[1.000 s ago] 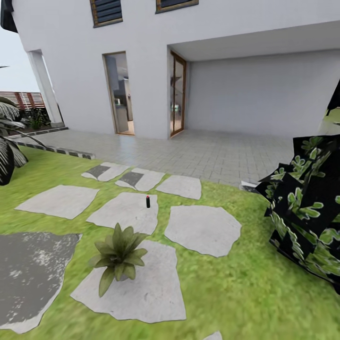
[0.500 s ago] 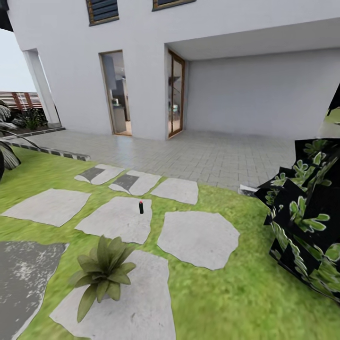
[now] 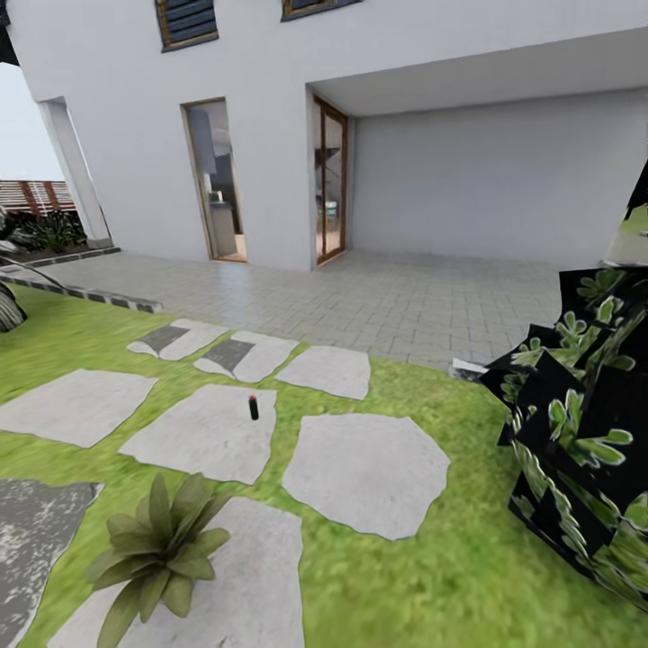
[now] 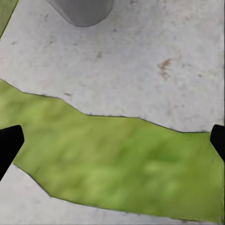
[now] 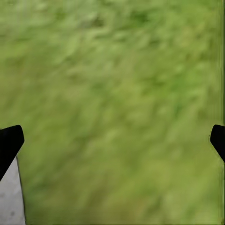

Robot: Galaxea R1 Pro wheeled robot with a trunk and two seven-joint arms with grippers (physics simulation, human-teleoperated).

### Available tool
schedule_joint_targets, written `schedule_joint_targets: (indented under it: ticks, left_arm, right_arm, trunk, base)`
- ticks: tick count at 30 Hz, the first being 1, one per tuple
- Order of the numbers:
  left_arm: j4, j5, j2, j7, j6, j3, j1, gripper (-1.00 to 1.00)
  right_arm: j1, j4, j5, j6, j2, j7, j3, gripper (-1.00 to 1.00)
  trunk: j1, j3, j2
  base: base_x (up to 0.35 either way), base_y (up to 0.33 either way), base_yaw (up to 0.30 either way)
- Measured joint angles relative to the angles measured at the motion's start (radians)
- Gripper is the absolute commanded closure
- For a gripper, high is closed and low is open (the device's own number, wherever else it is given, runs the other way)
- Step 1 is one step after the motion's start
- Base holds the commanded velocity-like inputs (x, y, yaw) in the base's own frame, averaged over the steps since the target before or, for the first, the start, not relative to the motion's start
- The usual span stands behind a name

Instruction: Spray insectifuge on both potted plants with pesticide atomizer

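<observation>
The pesticide atomizer (image 3: pixel 254 407), a tiny dark bottle with a red top, stands upright on a grey stepping stone (image 3: pixel 198 436) in the lawn of the garden. One potted plant (image 3: pixel 157 549), a low rosette of pointed green leaves, sits on a nearer stone at the lower left of the head view. My left gripper (image 4: pixel 112 145) is open over grass and stone, with a grey rounded base (image 4: pixel 82 11) at the frame's edge. My right gripper (image 5: pixel 112 143) is open over bare grass. Nothing is between either pair of fingers.
A big dark leafy bush (image 3: pixel 576 432) crowds the right side. Beyond the stones lies the grey paved patio (image 3: pixel 378 297) and the white house with an open doorway (image 3: pixel 211 180). A slatted fence (image 3: pixel 36 193) shows far left.
The whole head view has shifted: the camera has moved forward and to the right, so the atomizer and the plant now sit lower and further left in the picture. Neither of them moved.
</observation>
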Motion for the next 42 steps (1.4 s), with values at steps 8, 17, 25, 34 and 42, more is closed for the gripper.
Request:
schedule_joint_targets:
  ticks: [8, 17, 25, 34, 42]
  left_arm:
    - [0.000, 0.000, 0.000, 0.000, 0.000, 0.000, -0.001, -1.00]
    - [0.000, 0.000, 0.000, 0.000, 0.000, 0.000, -0.001, -1.00]
    - [0.000, 0.000, 0.000, 0.000, -0.001, -0.001, 0.000, -1.00]
    - [0.000, 0.001, 0.000, 0.000, -0.001, 0.000, 0.000, -1.00]
    - [0.000, 0.001, 0.000, 0.000, 0.000, -0.001, 0.000, -1.00]
  right_arm:
    - [0.000, 0.000, 0.000, 0.000, 0.000, 0.000, 0.000, -1.00]
    - [-0.001, 0.000, 0.000, 0.000, 0.000, 0.001, 0.000, -1.00]
    - [0.000, 0.000, 0.000, 0.000, 0.000, 0.003, 0.000, -1.00]
    - [0.000, 0.000, 0.000, 0.000, 0.000, 0.003, 0.000, -1.00]
    - [-0.001, 0.000, -0.001, 0.000, 0.001, 0.003, 0.000, -1.00]
  trunk:
    - [0.000, 0.000, 0.000]
    - [0.000, 0.000, 0.000]
    - [0.000, 0.000, 0.000]
    - [0.000, 0.000, 0.000]
    - [0.000, 0.000, 0.000]
  base:
    - [0.235, -0.205, 0.000]
    - [0.230, -0.219, 0.000]
    - [0.218, -0.229, 0.000]
    - [0.216, -0.230, 0.000]
    - [0.216, -0.230, 0.125]
